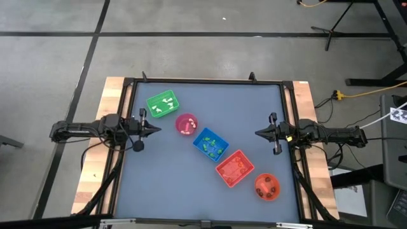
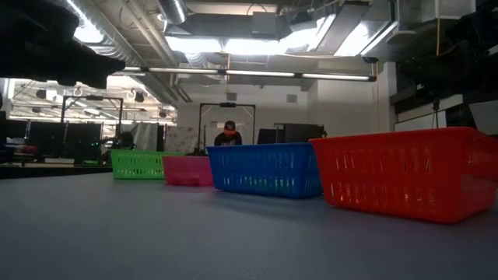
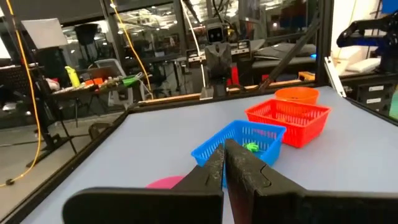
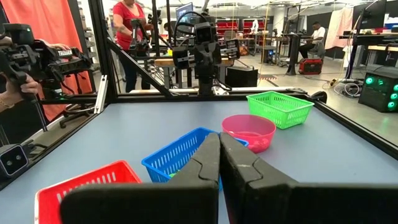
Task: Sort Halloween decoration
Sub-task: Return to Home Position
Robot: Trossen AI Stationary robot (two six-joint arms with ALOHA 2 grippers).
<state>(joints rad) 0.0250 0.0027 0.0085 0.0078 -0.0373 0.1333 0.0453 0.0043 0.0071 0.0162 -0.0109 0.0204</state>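
Our left gripper (image 1: 154, 130) hangs pinched shut and empty at the left edge of the table (image 1: 254, 108), and our right gripper (image 1: 259, 133) mirrors it at the right edge. Between them we see the trinkets (image 1: 168, 100) lying inside a diagonal row from far left to near right: green tray (image 1: 150, 103), pink bowl (image 1: 177, 125), blue tray (image 1: 199, 135), red tray (image 1: 224, 160), orange bowl (image 1: 257, 184).

Grey concrete floor (image 1: 191, 57) with dark seams fills the high view's top; long white ceiling light strips (image 2: 257, 75) glow across the low view's upper middle.

No legible text or signs anywhere
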